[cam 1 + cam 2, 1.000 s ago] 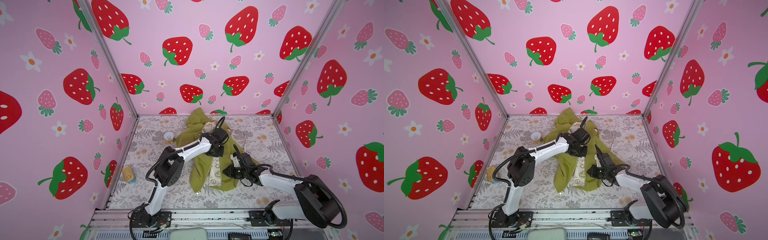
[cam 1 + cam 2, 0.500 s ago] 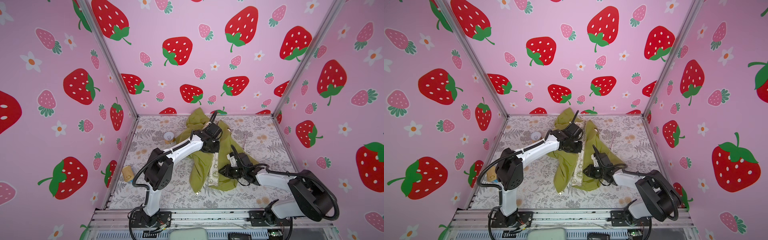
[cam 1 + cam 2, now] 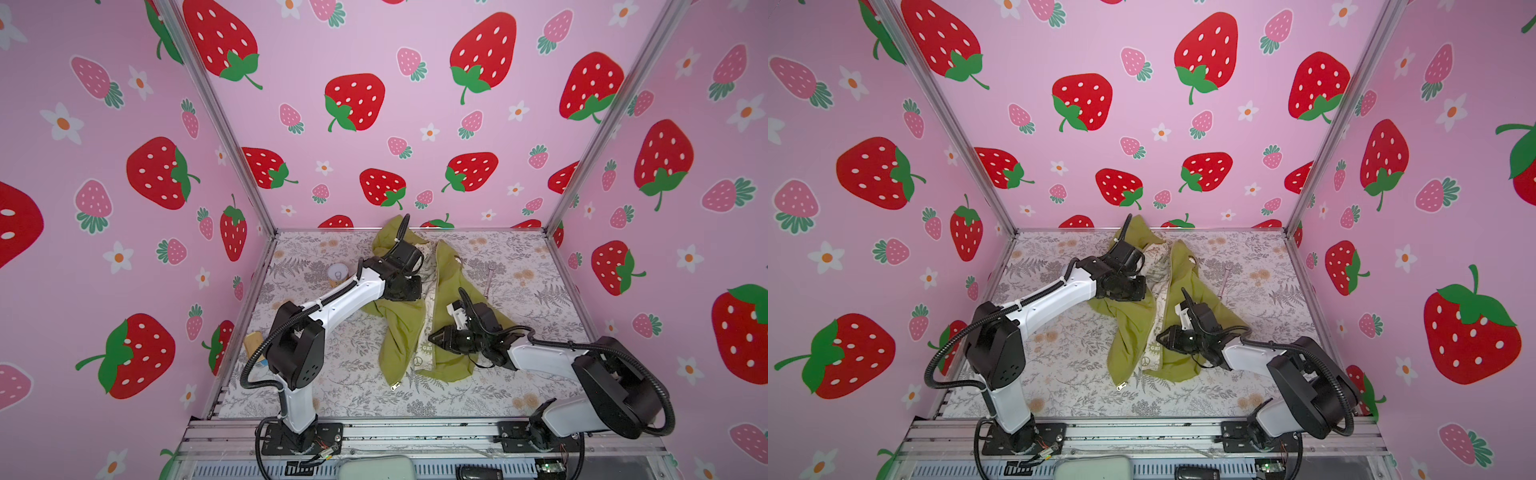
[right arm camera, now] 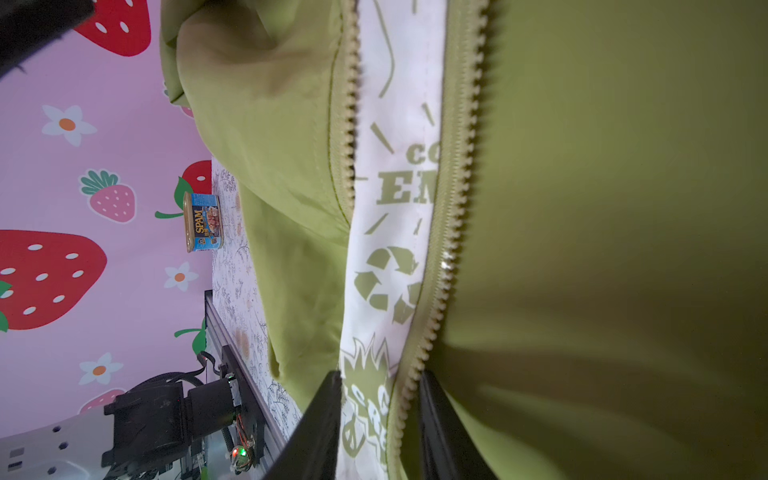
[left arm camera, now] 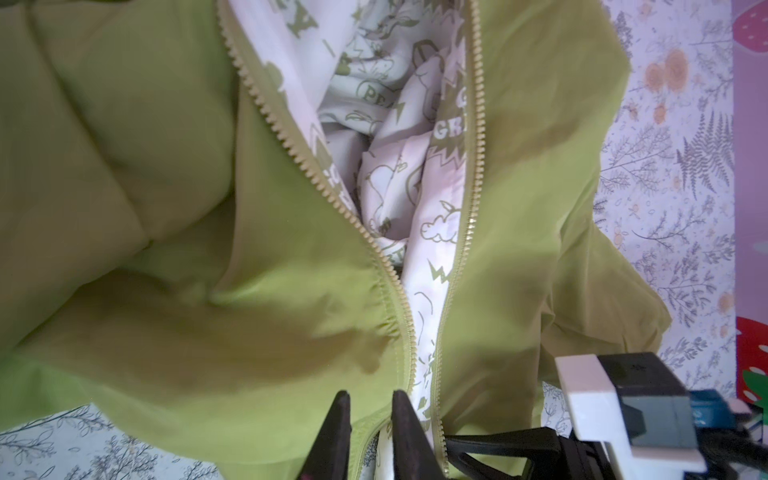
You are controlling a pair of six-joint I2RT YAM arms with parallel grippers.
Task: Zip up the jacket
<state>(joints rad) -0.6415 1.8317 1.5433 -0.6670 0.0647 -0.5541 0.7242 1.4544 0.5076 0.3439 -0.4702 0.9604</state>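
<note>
The jacket (image 3: 401, 332) is thin matt olive cloth with smooth cream printed lining (image 5: 390, 174).

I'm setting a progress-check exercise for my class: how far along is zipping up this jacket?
Done: the jacket lies front up, both zipper rows exposed. In hand: the left gripper and right gripper sit at the front opening, jaws parted, neither clearly gripping. Left: all the zipping; the rows are apart with lining between, and what looks like the slider sits at the hem.

Both top views look steeply down from the front over the whole table (image 3: 519, 266). Both wrist views sit close above the jacket (image 5: 166, 208), sharing its zipper (image 4: 448, 208).
</note>
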